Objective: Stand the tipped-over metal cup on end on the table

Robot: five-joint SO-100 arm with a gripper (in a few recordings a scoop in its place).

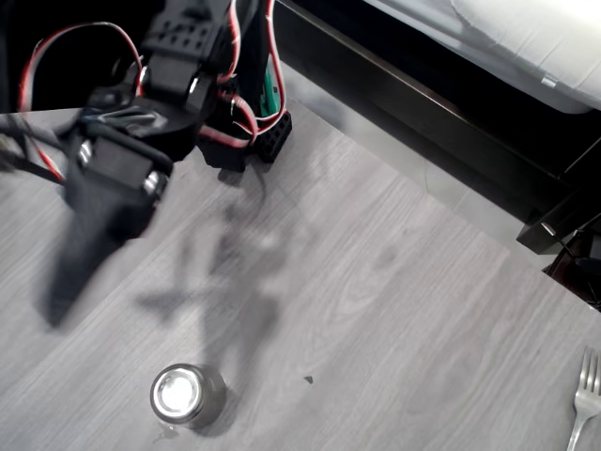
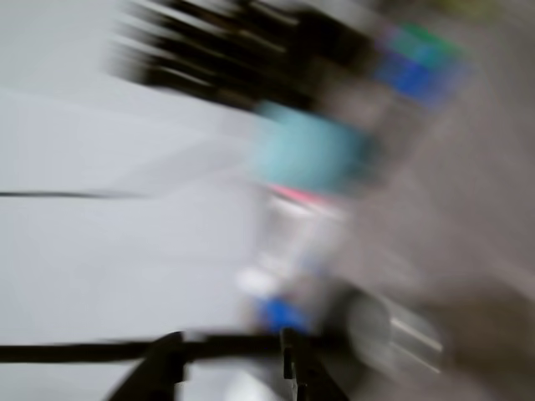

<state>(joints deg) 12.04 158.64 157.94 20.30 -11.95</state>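
The metal cup (image 1: 187,395) is a small shiny steel tumbler, and in the overhead view I look straight down on a bright round end of it with the darker curved side showing to the right, so it seems to stand upright; whether the bright disc is the open mouth or the base I cannot tell. It sits on the table (image 1: 394,310), a broad light grey wood-grain top, close to the near edge of the tabletop, left of the middle. The grain runs in long pale streaks, and a soft grey shadow lies across the boards between the cup and my arm. A tiny dark speck (image 1: 307,380) lies on the tabletop to the right of the cup. A silver fork (image 1: 585,399) lies at the near right corner, tines pointing away from the edge, well apart from the cup. Beyond the far edge runs a black furniture frame (image 1: 441,122), with something white and padded (image 1: 526,38) behind it. My gripper (image 1: 66,291) is black and blurred, hanging over the left part of the tabletop, apart from the cup and holding nothing that I can see; how far my fingers are spread I cannot tell. Red and white wires (image 1: 239,113) loop around my black arm near the far left corner. The wrist view is smeared; only dark finger shapes (image 2: 159,368) at the bottom can be made out.
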